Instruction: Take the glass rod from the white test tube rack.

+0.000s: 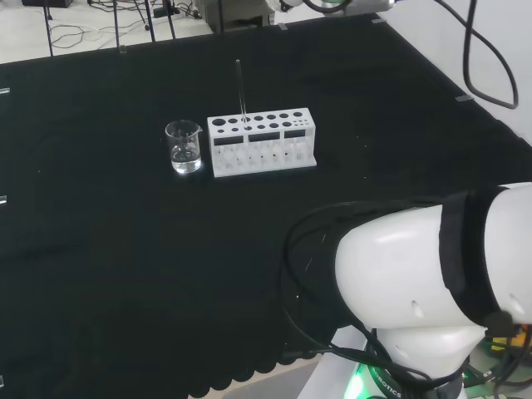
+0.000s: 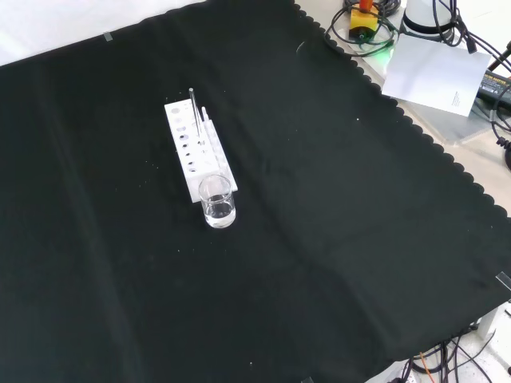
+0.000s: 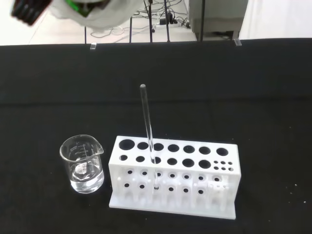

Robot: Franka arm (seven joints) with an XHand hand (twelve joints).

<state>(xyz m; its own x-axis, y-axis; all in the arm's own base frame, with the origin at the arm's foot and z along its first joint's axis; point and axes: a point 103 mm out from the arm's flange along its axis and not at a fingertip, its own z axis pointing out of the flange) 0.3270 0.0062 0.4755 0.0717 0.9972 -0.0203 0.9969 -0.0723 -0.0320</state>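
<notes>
A white test tube rack (image 1: pixel 262 143) (image 2: pixel 196 148) (image 3: pixel 173 176) with two rows of round holes stands on the black cloth. A clear glass rod (image 1: pixel 240 90) (image 2: pixel 194 110) (image 3: pixel 148 124) stands nearly upright in one of the rack's holes, leaning slightly. Nothing touches the rod. A blurred black and white part of the hand (image 3: pixel 73 9) shows at the wrist view's edge, well away from the rack; its fingers cannot be made out.
A small clear glass beaker (image 1: pixel 184 147) (image 2: pixel 217 202) (image 3: pixel 82 164) with a little clear liquid stands close beside one end of the rack. The arm's white links (image 1: pixel 432 291) fill the head view's lower right. Cables and a white sheet (image 2: pixel 435 68) lie beyond the cloth's scalloped edge.
</notes>
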